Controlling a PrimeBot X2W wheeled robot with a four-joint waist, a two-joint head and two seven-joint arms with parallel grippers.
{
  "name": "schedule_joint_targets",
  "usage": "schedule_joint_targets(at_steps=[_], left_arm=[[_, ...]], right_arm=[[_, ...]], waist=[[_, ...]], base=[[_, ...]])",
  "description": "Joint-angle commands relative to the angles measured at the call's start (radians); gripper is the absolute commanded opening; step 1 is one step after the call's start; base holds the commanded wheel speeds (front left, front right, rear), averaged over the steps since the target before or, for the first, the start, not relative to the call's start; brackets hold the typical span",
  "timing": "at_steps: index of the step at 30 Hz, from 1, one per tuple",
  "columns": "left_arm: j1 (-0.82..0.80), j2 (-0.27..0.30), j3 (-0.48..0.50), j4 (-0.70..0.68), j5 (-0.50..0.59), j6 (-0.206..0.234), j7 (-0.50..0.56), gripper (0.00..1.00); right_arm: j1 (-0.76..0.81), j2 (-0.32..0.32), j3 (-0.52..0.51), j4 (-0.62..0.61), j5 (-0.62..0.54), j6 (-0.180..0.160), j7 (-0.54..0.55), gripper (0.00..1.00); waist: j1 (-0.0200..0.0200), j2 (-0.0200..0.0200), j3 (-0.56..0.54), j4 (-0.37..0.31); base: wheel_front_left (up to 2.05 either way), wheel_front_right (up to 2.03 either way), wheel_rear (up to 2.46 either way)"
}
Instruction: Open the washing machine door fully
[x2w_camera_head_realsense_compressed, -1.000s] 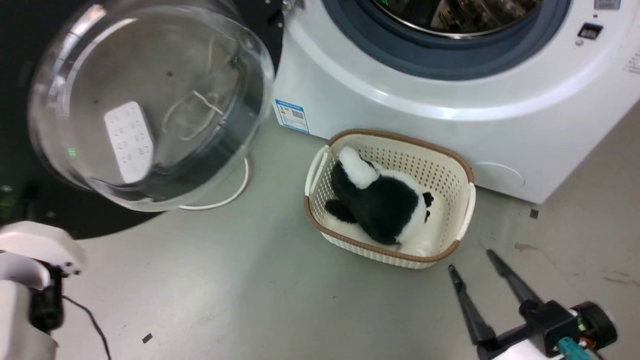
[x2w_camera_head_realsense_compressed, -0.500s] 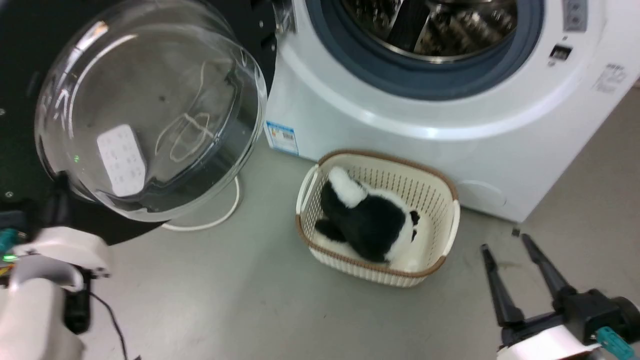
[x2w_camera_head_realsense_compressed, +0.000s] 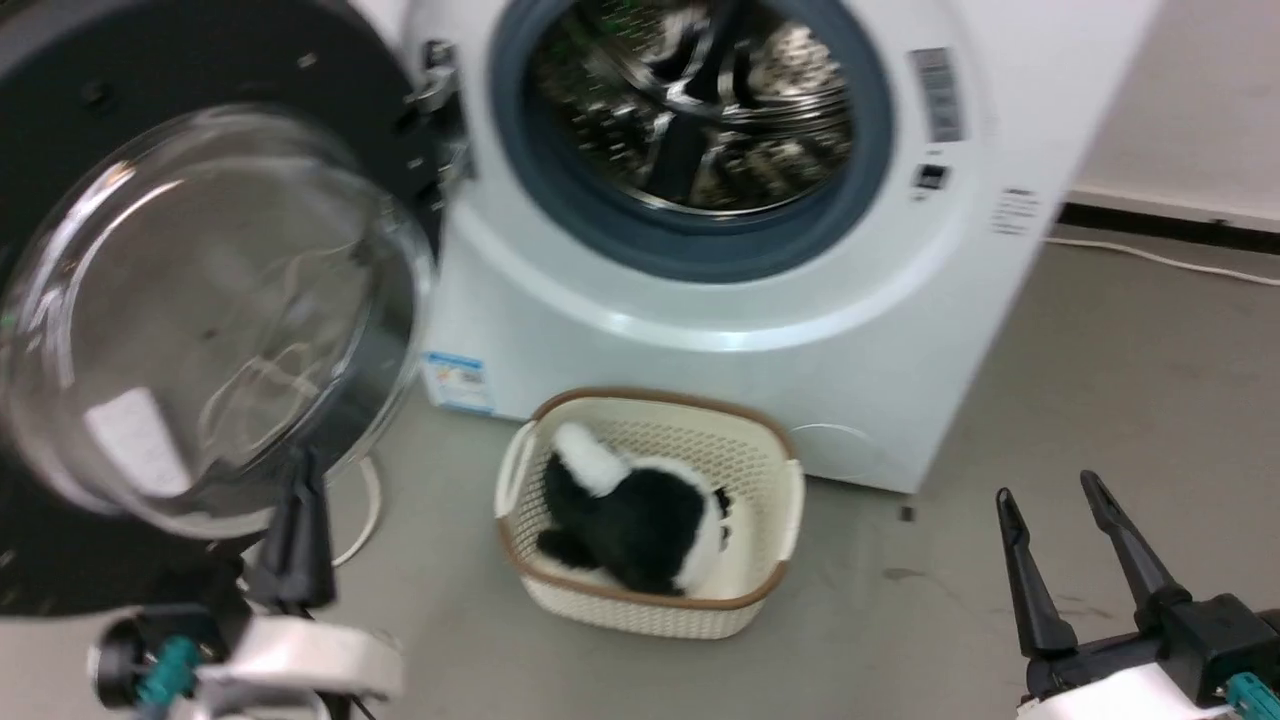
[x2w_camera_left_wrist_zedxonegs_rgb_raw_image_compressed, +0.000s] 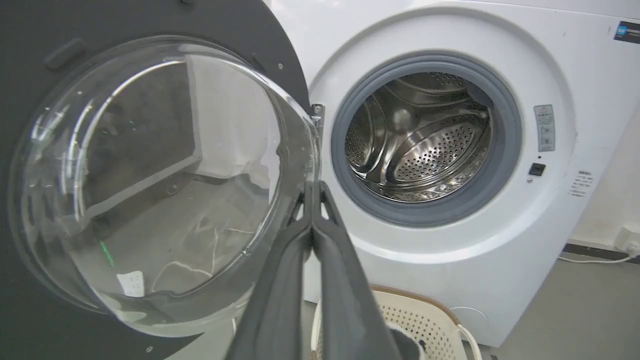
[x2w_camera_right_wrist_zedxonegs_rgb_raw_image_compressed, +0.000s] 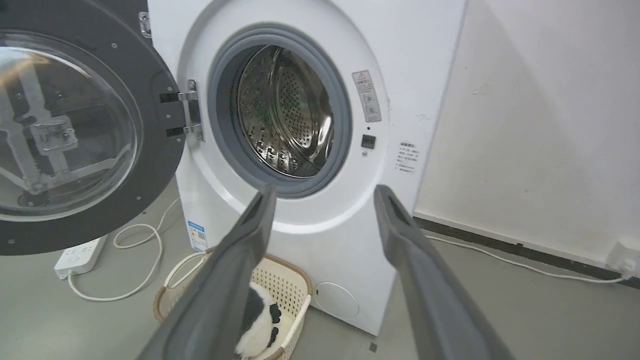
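- Washing machine door standing wide open, out to the left of the steel drum, inner glass bowl facing the room; by the look of it, at or near the end of its swing.
- Left gripper with fingers pressed together, pinching nothing, tips close by the bowl's rim; cannot tell whether touching the glass.
- Right gripper spread and empty, low on the right, well apart from door and machine.
- Likely trouble if pushing on: forcing the door against its stop and straining the hinge — caused by treating an open door as half open.
- Could slide off the domed glass, slick and curved with nothing to hook, and knock the tips into the black rim or the machine's front.
- Could let the door drift back toward the opening if not resting at its limit; hard to judge from here.
- Under the door, a corded power strip on the floor; snagging possible on a low withdrawal of the left arm.
- Basket with a black-and-white plush toy just before the machine, between the two grippers — easy to nudge when swinging either arm across.
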Motion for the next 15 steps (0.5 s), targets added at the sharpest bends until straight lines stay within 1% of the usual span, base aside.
schedule_joint_targets(at_steps=[1,2,3,7,15], left_arm=[[0.03,-0.016,-0.008,-0.02,0.017,0.004,-0.004,0.27],[0.046,-0.023,-0.018,-0.03,0.029,0.0,-0.004,0.82],[0.061,-0.028,-0.025,-0.036,0.042,-0.001,-0.004,1.0],[0.105,-0.057,-0.037,-0.05,0.082,0.012,-0.004,1.0],[0.168,-0.084,-0.078,-0.025,0.138,0.022,-0.004,1.0]], right_arm=[[0.016,0.003,-0.002,-0.013,-0.002,-0.001,-0.004,1.0],[0.021,0.003,-0.002,-0.017,0.001,-0.001,-0.004,1.0],[0.026,0.003,-0.003,-0.022,0.004,-0.001,-0.004,1.0],[0.045,0.003,-0.001,-0.027,0.005,-0.001,-0.005,1.0],[0.063,0.003,0.0,-0.014,0.023,-0.001,-0.005,1.0]], waist=[[0.0002,0.0,-0.036,-0.066],[0.0002,0.0,-0.04,-0.079],[0.0002,0.0,-0.041,-0.091],[0.0002,0.0,-0.044,-0.128],[0.0002,0.0,-0.038,-0.173]], base=[[0.0,0.0,0.0],[0.0,0.0,0.0],[0.0,0.0,0.0],[0.0,0.0,0.0],[0.0,0.0,0.0]])
